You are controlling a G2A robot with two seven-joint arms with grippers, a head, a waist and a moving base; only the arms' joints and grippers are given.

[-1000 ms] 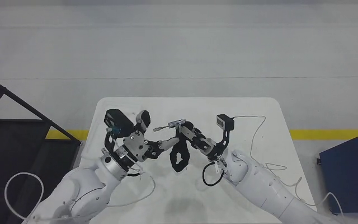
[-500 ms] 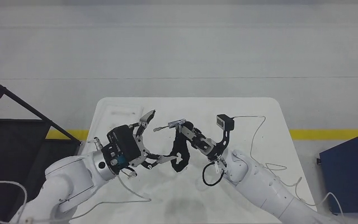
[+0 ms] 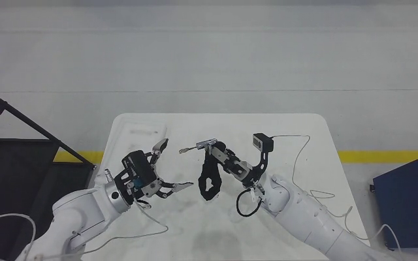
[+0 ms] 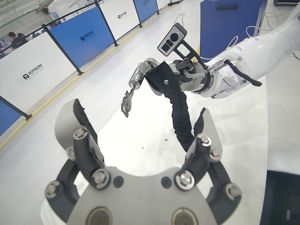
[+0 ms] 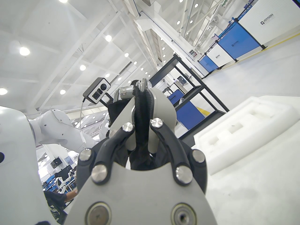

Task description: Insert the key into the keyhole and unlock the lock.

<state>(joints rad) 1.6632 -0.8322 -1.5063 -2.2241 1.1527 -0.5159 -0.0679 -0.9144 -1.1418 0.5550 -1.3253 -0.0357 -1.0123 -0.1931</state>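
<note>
Key (image 4: 126,103) sits in lock (image 4: 136,77) clamped by right end effector (image 5: 140,90); left end effector (image 3: 175,163) spread wide.

My right gripper (image 5: 140,90) holds the lock (image 4: 137,74) above the middle of the table (image 3: 294,143), with the key (image 4: 126,101) in it sticking out leftward. My left gripper (image 3: 176,164) hangs spread left of the key, apart from it. A foam tray (image 3: 134,130) lies behind it.

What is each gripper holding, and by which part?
Right gripper clamps the lock at its shackle end, key hanging free in the keyhole. Left gripper: jaws open, empty.
</note>
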